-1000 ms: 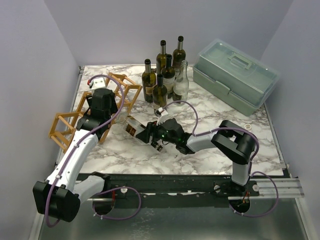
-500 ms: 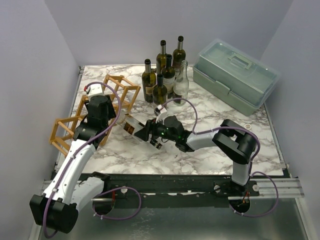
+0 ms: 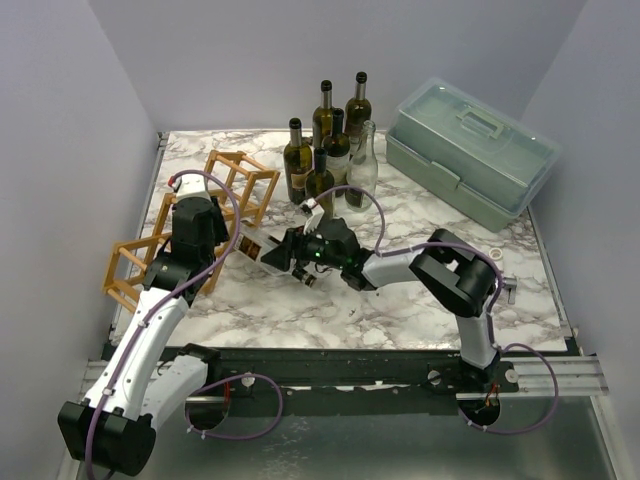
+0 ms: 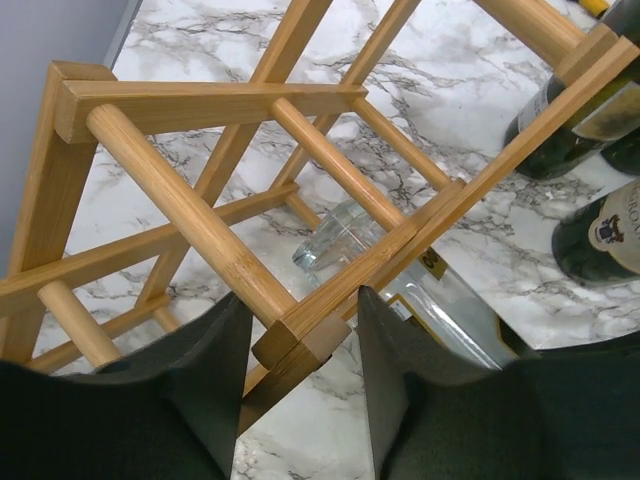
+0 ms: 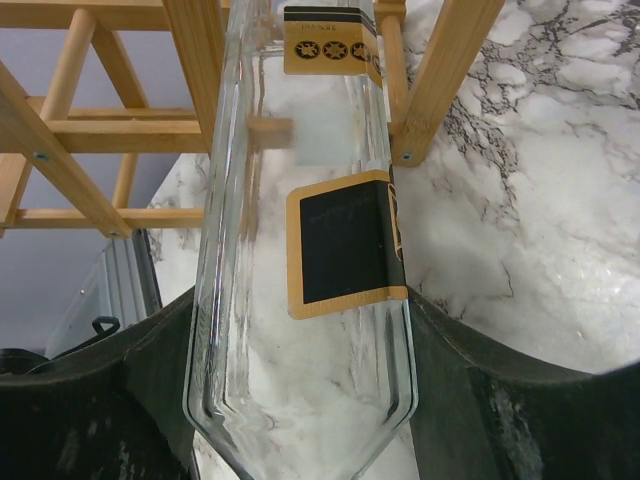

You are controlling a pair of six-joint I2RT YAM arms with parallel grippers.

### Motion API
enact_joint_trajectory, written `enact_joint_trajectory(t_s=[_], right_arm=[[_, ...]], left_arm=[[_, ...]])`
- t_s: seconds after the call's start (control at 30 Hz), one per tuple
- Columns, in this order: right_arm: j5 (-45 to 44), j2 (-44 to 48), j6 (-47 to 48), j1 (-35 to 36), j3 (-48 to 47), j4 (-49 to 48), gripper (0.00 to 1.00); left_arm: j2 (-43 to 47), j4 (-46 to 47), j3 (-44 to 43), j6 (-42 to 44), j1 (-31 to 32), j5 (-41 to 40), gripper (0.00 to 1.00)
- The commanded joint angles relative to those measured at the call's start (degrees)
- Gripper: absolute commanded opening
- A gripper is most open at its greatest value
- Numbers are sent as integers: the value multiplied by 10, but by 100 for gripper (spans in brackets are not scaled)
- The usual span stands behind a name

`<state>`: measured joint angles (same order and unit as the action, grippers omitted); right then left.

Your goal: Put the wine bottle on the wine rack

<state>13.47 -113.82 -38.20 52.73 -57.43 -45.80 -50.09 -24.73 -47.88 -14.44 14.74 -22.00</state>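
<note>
Moved: right gripper (image 3: 292, 258) has carried the wine bottle (image 3: 262, 250) leftward, and its leading end now sits among the sticks of the wine rack (image 3: 240, 168). The left gripper (image 4: 300, 310) is closing on a rack corner.
Left gripper: fingers flank a corner joint, probably to steady the frame; whether they pinch it I cannot tell.
Right gripper: clamped on the clear bottle, which lies flat so it can slide in lengthwise.
Rack: by the table's (image 3: 420, 320) left edge.
Room: open marble towards the near edge. Standing bottles (image 3: 330, 150) crowd the far edge, and a toolbox (image 3: 470, 150) fills the far right corner.
</note>
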Motion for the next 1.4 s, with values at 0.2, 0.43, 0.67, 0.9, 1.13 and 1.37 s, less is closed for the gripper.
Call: enact_joint_trajectory(t_s=[0.2, 0.43, 0.67, 0.9, 1.13, 1.37], right_arm=[[96, -46, -11, -10, -105, -149, 1], [100, -86, 4, -11, -174, -111, 1], [78, -124, 7, -10, -239, -67, 1], [36, -155, 26, -11, -281, -28, 2], [-4, -145, 54, -7, -242, -15, 69], [-14, -90, 98, -4, -170, -12, 100]], left_arm=[[11, 14, 11, 14, 2, 37, 0], [10, 14, 12, 16, 2, 36, 0], [10, 14, 12, 17, 3, 35, 0], [7, 14, 12, 18, 5, 41, 0], [7, 14, 13, 19, 5, 40, 0], [5, 15, 11, 20, 5, 40, 0]])
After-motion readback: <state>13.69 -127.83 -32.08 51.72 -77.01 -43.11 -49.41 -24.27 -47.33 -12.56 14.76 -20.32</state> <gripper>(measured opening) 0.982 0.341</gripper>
